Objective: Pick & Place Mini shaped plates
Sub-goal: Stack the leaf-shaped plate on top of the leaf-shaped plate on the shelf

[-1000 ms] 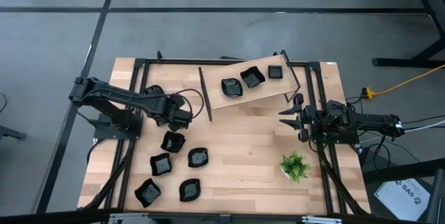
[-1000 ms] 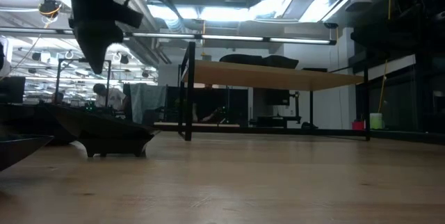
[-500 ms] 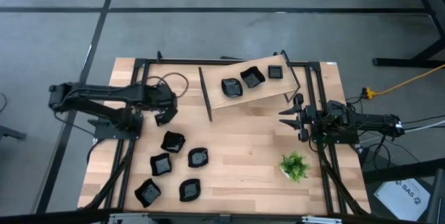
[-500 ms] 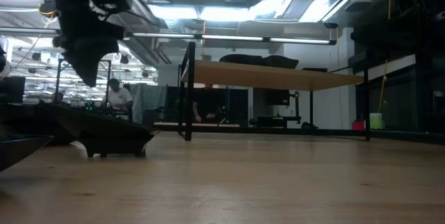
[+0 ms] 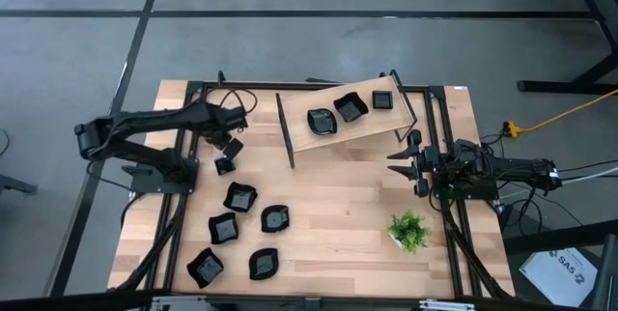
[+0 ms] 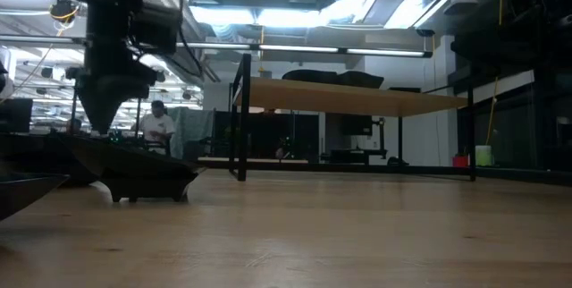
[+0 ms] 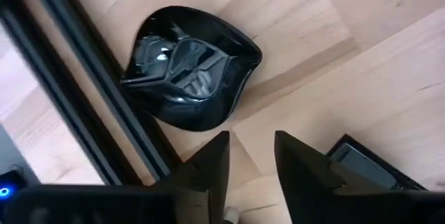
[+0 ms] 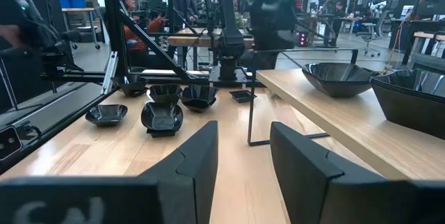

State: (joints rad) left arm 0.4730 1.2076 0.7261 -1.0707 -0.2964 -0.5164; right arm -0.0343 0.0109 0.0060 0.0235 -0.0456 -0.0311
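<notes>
Left gripper point(image 7: 250, 158): arm reaching inward, fingers narrowly apart, empty, above a glossy black leaf-shaped plate point(image 7: 191, 67) on the worktop point(image 7: 361, 57). Right gripper point(image 8: 243, 154): idle, fingers apart.

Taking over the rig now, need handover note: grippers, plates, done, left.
Left gripper: open, empty, pointing down over the table's left rear, just short of a leaf-like plate that lies against the black frame bar.
Right gripper: open, empty, waiting at the right side.
Done, apparently: three plates sit on the raised board.
Left: the leaf-like plate, a small square plate beside the left gripper, and five plates clustered front left on the table.
</notes>
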